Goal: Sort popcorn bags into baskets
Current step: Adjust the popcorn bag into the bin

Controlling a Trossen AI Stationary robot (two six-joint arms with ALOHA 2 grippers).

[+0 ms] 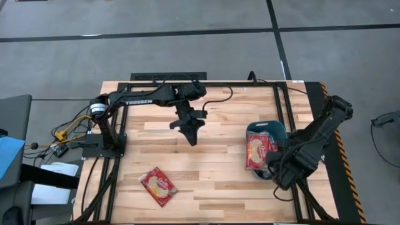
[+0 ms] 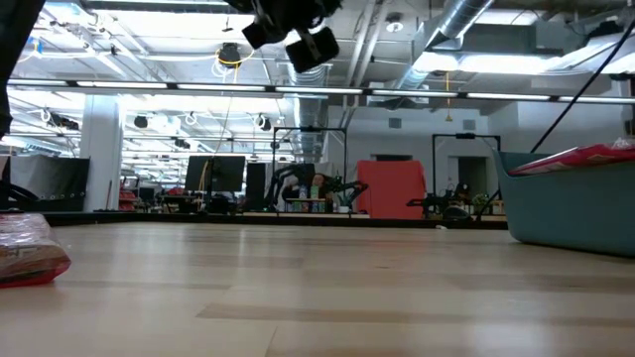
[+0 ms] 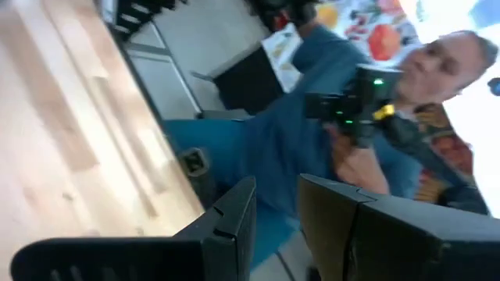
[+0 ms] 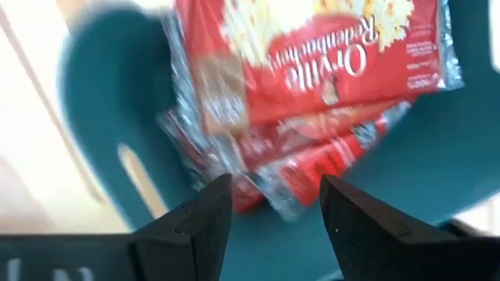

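Note:
A teal basket stands at the table's right, and a stack of red popcorn bags lies in it; the right wrist view shows the same stack on the basket floor. My right gripper hangs open just above the stack, pointing down, and touches nothing. One more popcorn bag lies flat on the wood near the front left and also shows in the low view. My left gripper hovers high over the table's middle, its fingers a narrow gap apart with nothing between them.
Bare wooden tabletop stretches between the lone bag and the basket. Black frame rails run along the table's sides. A person holding a small device shows beyond the table's edge in the left wrist view.

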